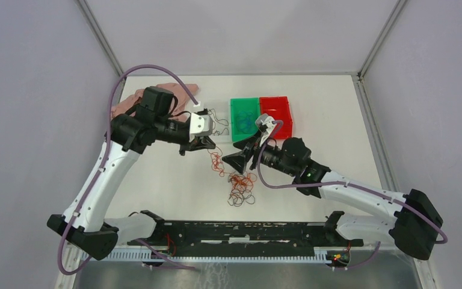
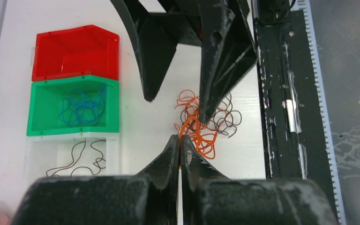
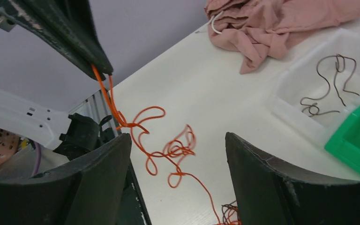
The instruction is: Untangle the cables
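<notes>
Orange cable (image 3: 122, 123) rises from the wad (image 1: 240, 188) at mid-frame on the table (image 1: 174, 186), pinched in the closed left pincer (image 2: 178, 140). Right pincer (image 3: 178, 137) gapes wide, empty. Blue cable (image 2: 82, 105) lies in the green bin (image 2: 75, 126), dark cable (image 2: 75, 161) in the clear bin (image 2: 112, 154); red bin (image 2: 51, 70) holds none. Judged roughly halfway: orange and dark strands remain knotted.

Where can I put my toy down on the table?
Right of the red bin, the table is bare to its edge. Also bare between the left arm and the wires. The middle is crowded: wires, left gripper, right gripper.
</notes>
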Controlling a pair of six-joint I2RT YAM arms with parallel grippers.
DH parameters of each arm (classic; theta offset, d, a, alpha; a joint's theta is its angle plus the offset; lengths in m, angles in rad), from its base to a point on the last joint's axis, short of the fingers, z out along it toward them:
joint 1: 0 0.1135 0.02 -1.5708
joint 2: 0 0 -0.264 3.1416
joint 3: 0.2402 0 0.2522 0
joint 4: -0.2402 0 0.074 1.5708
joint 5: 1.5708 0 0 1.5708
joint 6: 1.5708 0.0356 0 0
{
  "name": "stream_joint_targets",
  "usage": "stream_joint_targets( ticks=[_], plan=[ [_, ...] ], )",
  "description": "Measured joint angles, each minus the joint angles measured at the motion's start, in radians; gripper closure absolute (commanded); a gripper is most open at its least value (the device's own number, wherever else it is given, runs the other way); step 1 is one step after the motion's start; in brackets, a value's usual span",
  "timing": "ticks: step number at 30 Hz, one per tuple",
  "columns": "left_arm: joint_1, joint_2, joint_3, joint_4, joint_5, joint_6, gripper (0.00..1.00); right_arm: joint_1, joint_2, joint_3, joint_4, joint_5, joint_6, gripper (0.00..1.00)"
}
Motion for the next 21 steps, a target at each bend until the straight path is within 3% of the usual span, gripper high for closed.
stream_joint_targets(
  ticks=[7,21],
  plan=[
    [0.000,-0.013,0.029,0.066,0.036,-0.117,0.97,0.058,0.060,0.085,0.021,-0.040,-0.034,0.25],
    [-0.002,-0.049,0.164,0.224,0.077,-0.315,0.97,0.082,0.161,0.097,0.060,0.061,-0.014,0.57]
  ],
)
